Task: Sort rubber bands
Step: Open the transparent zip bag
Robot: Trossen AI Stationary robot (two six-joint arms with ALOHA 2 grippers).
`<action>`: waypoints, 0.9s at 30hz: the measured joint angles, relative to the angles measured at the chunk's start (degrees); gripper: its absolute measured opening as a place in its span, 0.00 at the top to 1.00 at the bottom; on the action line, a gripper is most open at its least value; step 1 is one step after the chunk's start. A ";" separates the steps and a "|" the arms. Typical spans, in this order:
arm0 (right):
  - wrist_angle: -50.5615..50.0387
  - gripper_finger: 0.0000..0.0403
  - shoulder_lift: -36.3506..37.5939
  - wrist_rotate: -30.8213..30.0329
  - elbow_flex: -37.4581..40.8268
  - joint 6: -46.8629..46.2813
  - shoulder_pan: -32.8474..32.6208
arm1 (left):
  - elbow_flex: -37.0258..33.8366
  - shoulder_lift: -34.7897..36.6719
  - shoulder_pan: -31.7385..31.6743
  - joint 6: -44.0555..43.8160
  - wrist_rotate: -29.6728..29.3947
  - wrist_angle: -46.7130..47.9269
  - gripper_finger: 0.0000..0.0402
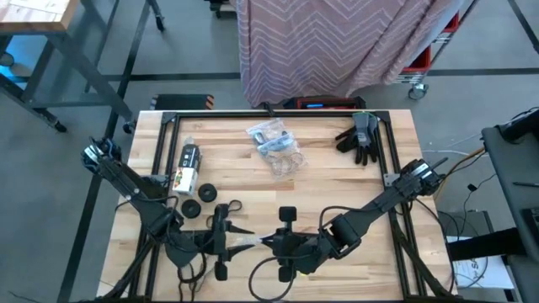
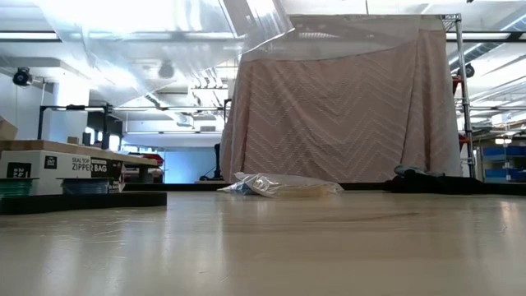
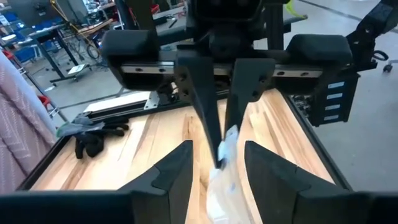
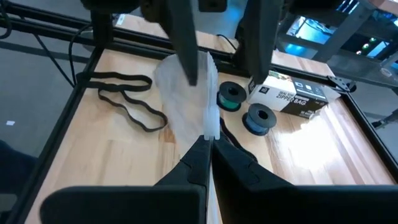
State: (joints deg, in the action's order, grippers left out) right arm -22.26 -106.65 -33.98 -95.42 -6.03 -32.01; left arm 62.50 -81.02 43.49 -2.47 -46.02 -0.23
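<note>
1. Near the front edge of the table [image 1: 337,194], the right gripper [image 4: 208,146] pinches the rim of a small clear plastic bag [image 4: 186,93], its fingers pressed together on the film with no gap showing.

2. Facing it, the left gripper [image 3: 217,165] stands partly spread around the same bag, one dark finger [image 3: 177,171] on each side and daylight between pads and plastic; it reads as straddling rather than gripping.

3. Black rubber bands [image 4: 127,99] lie loose on the wood just beside the bag, and another black loop [image 1: 229,206] sits near the left gripper in the high view; a second clear bag [image 1: 276,145] holding more bands rests farther back, mid-table.

4. Judged from this pose, the step is opening the held bag for loading: the right pinch should stay firm and high on the rim while the left takes only one wall of film, so the mouth parts instead of crumpling.

5. Room is tight. The two wrists nearly meet, tape rolls [image 4: 245,107] and a zipper-bag box [image 4: 292,96] crowd one side, and the black frame rail [image 4: 81,74] borders the other.

6. Open wood lies toward the table's middle, well apart from the grey gloves [image 1: 360,139] at the far right corner.
</note>
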 joint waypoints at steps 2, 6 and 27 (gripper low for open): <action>0.02 1.00 0.00 0.00 0.00 -0.40 0.21 | 0.00 -0.56 -0.21 0.00 0.04 -1.06 0.68; -0.11 1.00 -0.02 -0.06 0.00 -0.40 0.49 | 0.00 -0.98 -0.53 0.43 0.06 -1.35 0.72; -0.48 0.92 -0.09 -0.02 0.04 -3.05 0.54 | 0.26 -1.07 -0.49 0.89 0.07 -1.46 1.00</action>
State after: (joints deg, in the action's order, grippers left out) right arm -22.74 -106.74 -34.00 -95.37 -9.07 -31.46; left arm 62.76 -82.08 43.00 -1.58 -45.95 -1.69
